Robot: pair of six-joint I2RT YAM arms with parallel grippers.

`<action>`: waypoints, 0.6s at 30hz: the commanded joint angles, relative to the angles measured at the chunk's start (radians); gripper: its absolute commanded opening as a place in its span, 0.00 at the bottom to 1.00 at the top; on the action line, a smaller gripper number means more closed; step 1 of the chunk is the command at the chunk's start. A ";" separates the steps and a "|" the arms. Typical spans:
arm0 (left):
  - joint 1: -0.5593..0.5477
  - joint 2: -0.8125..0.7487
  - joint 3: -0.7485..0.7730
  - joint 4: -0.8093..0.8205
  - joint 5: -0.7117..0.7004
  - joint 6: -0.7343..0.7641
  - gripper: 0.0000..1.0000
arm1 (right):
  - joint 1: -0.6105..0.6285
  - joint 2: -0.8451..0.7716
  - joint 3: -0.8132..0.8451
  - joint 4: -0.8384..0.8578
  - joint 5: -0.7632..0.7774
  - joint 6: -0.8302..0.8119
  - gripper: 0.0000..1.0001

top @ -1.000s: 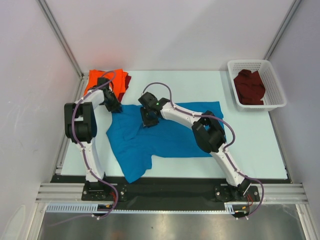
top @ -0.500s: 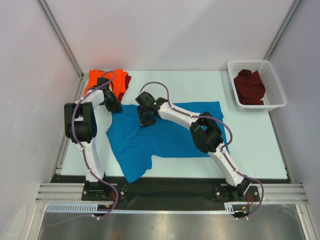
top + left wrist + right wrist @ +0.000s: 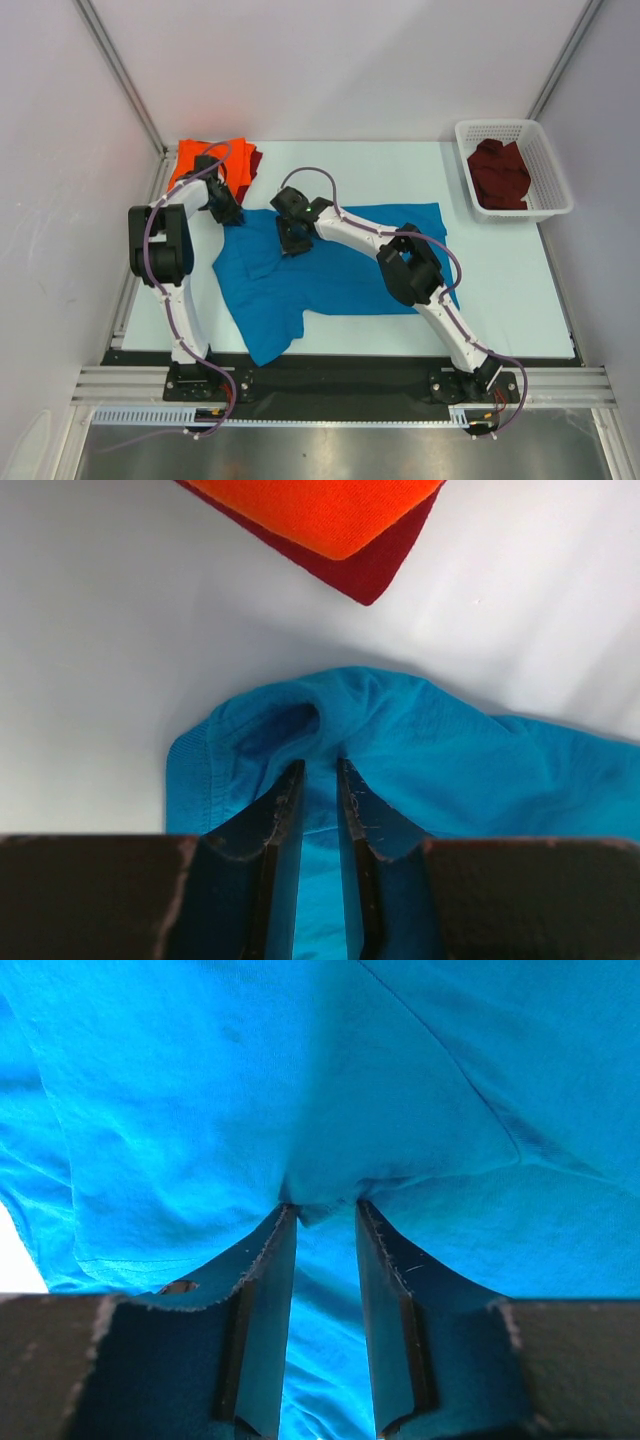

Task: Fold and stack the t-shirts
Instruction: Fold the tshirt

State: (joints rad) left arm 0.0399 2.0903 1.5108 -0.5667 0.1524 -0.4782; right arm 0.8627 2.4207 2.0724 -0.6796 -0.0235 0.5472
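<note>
Top external view gives you the blue shirt [image 3: 340, 270] spread over the middle of the pale surface [image 3: 400, 170], rumpled on its left half, with one corner reaching over the near edge onto the dark strip in front of the arm bases. Your left arm [image 3: 160, 240] reaches up the left side to the shirt's far left corner, and your right arm [image 3: 370, 235] stretches across the cloth to a spot short of its far edge, a little right of the left one. From the left wrist you see the left jaws almost closed, with only a thin slit between them, pinching a raised fold of blue cloth just behind a ribbed, rounded edge. From the right wrist the right jaws stand a little wider, yet the cloth puckers into a small gathered tuck between their tips, so they have hold of the blue shirt too. At the far left corner a folded orange shirt [image 3: 205, 160] lies on top of a maroon shirt [image 3: 252, 160], whose edge shows beyond it; this stack sits near the left jaws but apart from the blue cloth. At the far right a white basket [image 3: 548, 160] holds a crumpled dark red shirt [image 3: 500, 172].
</note>
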 commanded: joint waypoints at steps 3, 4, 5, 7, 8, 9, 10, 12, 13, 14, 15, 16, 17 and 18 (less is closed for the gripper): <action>0.018 -0.016 -0.021 0.011 0.001 0.012 0.25 | 0.006 0.005 0.021 0.018 0.022 0.020 0.32; 0.018 -0.016 -0.021 0.013 -0.001 0.013 0.24 | 0.006 0.008 0.023 0.018 0.022 0.020 0.31; 0.018 -0.016 -0.023 0.011 0.001 0.013 0.24 | 0.006 0.011 0.023 0.018 0.017 0.020 0.28; 0.021 -0.016 -0.024 0.013 -0.001 0.013 0.24 | 0.006 0.017 0.028 0.018 0.010 0.022 0.20; 0.023 -0.015 -0.026 0.013 0.001 0.012 0.24 | 0.007 0.020 0.029 0.017 0.005 0.023 0.20; 0.022 -0.015 -0.026 0.013 0.001 0.013 0.24 | 0.007 0.021 0.031 0.015 0.007 0.025 0.20; 0.023 -0.013 -0.027 0.016 0.003 0.012 0.24 | 0.009 0.028 0.040 0.012 0.007 0.020 0.16; 0.026 -0.012 -0.027 0.016 0.004 0.012 0.24 | 0.009 0.034 0.051 -0.004 0.019 0.019 0.10; 0.028 -0.009 -0.026 0.016 0.004 0.013 0.24 | 0.009 0.032 0.061 -0.011 0.020 0.016 0.08; 0.026 -0.009 -0.026 0.016 0.003 0.012 0.25 | 0.009 0.026 0.066 -0.024 0.023 0.013 0.05; 0.026 -0.007 -0.026 0.016 0.001 0.012 0.25 | 0.009 0.020 0.072 -0.034 0.023 0.013 0.04; 0.028 -0.004 -0.026 0.014 -0.001 0.015 0.24 | 0.009 -0.004 0.083 -0.056 0.022 0.013 0.01; 0.031 -0.004 -0.027 0.014 -0.002 0.013 0.24 | 0.009 -0.020 0.081 -0.064 0.055 0.013 0.00; 0.031 -0.003 -0.026 0.014 -0.004 0.016 0.24 | 0.009 -0.040 0.077 -0.070 0.057 0.010 0.00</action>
State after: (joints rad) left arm 0.0528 2.0899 1.5013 -0.5541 0.1795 -0.4786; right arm 0.8642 2.4313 2.1056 -0.7082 -0.0036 0.5610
